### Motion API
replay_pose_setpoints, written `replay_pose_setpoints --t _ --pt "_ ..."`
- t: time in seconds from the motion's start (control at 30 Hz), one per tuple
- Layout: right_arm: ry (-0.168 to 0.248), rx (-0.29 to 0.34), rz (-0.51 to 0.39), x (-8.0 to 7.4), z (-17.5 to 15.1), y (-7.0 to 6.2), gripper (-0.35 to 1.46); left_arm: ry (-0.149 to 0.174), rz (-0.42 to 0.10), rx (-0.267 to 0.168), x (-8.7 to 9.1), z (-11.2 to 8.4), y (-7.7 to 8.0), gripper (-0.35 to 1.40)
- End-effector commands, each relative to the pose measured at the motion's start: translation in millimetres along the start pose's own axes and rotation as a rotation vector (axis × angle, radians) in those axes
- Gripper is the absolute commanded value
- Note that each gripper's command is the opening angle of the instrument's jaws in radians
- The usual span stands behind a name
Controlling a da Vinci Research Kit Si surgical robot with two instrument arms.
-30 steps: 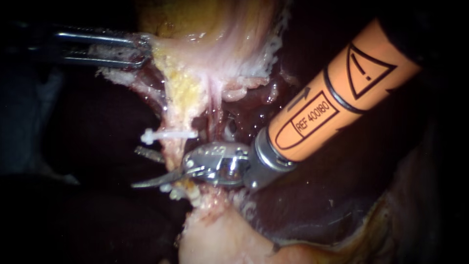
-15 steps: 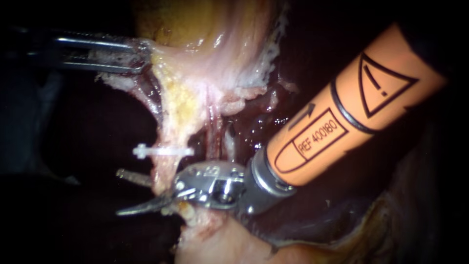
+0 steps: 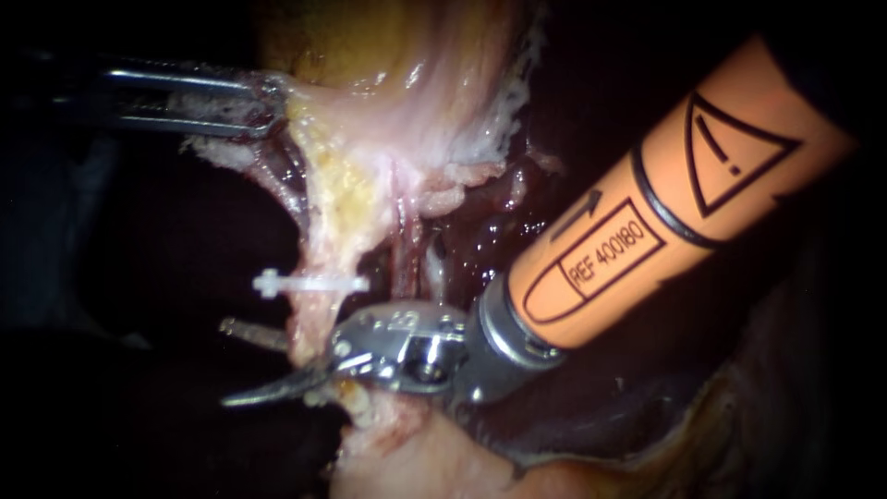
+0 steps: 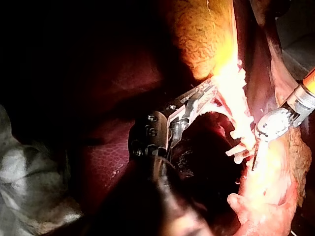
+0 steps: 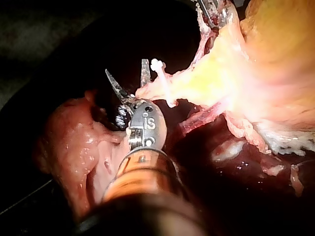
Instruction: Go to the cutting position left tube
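Observation:
The left tube [image 3: 319, 236] is a pale yellow strand hanging from the gallbladder [image 3: 407, 83], with a white clip [image 3: 309, 285] across it. My right instrument [image 3: 224, 363], on an orange shaft, has its two curved blades open and astride this tube just below the clip. In the right wrist view the blades [image 5: 129, 78] stand either side of the pale tube [image 5: 150, 91], next to the clip [image 5: 162, 81]. A thinner reddish tube [image 3: 404, 242] runs to the right of it. My left instrument [image 3: 263, 103] is shut on the gallbladder's edge and holds it up and to the left.
Dark liver [image 3: 647, 388] lies under and behind the orange shaft. Pale fatty tissue [image 3: 407, 453] bulges just below the blades. In the left wrist view my left instrument [image 4: 204, 96] grips the bright tissue edge, with the right one [image 4: 273, 125] beyond the clip [image 4: 236, 150].
Over the second, my right instrument's blades slid lower and further across the left tube, and the clip and tube sank with them. Almost nothing moved in the last half second.

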Motion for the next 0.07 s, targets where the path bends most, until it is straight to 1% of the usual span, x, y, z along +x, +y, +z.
replay_pose_setpoints --t 0.03,0.07 --pt "0.0 0.0 0.0 0.0 0.0 0.0 1.38 0.0 0.0 0.0 0.0 0.0 0.0 -0.35" --pt "0.0 0.0 0.0 0.0 0.0 0.0 1.38 0.0 0.0 0.0 0.0 0.0 0.0 -0.35"
